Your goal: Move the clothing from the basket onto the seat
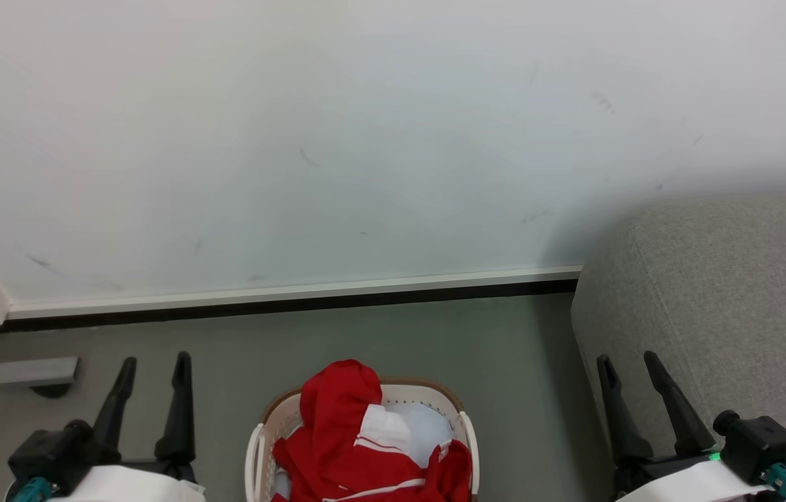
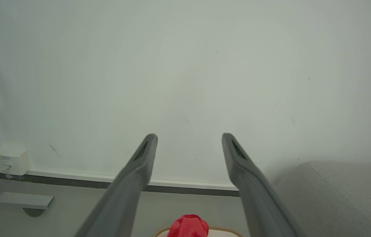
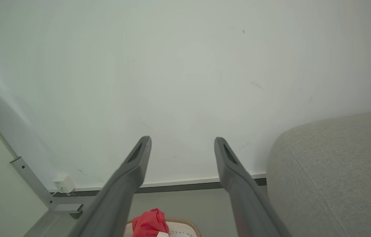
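grey floor [image 1: 379,348], clothing [image 1: 358,439] in basket [image 1: 253,453], seat [image 1: 727,307] right

Living room; sofa [image 1: 734,293]; laundry basket [image 1: 257,457]

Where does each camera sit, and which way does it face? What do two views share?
Head view: on the head, facing forward and down at the cream-white perforated plastic basket of red-and-white clothing; left jaws and right jaws open at lower corners.
Left wrist view: left wrist, facing the white wall along its jaws.
Right wrist view: right wrist, same wall, light-grey fabric sofa beside.
Shared: both wrist views show wall, sofa, clothing top.
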{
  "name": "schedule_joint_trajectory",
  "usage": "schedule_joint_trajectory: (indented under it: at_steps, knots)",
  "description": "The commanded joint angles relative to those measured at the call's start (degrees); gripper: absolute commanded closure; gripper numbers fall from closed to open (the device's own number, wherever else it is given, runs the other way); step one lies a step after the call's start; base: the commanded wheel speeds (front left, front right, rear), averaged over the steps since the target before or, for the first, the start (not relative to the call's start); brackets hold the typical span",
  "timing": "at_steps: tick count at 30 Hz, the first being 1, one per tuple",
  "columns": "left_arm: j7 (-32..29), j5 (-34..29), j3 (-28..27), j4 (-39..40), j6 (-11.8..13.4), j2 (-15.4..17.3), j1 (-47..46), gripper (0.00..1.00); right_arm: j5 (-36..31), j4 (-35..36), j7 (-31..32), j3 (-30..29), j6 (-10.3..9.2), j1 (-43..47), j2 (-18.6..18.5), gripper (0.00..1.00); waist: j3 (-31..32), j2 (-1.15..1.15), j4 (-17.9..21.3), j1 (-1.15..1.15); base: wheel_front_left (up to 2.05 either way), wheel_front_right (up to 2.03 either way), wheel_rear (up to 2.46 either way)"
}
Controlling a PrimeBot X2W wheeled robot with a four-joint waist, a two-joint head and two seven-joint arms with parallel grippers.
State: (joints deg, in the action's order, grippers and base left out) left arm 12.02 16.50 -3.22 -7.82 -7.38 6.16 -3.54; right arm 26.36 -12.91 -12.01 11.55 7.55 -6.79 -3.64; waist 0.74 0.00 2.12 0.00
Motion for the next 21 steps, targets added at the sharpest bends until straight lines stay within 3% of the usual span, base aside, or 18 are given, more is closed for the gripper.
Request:
schedule_joint_trajectory:
  at_steps: [1, 21]
  knots:
    - [0.5, -1.7, -0.1, 0.4, -0.1, 0.6, 0.0, 0.0, -1.6, 0.0, -0.5, 0.3, -0.09, -0.8, -0.3, 0.0, 0.0, 0.0, 0.0, 0.0, 0.0, 0.0, 0.0]
    - [2.6, -8.9, 0.6, -0.7, -0.1, 1.2, 0.4, 0.0, -8.9, -0.6, -2.6, 1.3, -0.11, -1.2, -0.3, 0.0, 0.1, 0.0, 0.6, 0.0, 0.0, 0.0, 0.0]
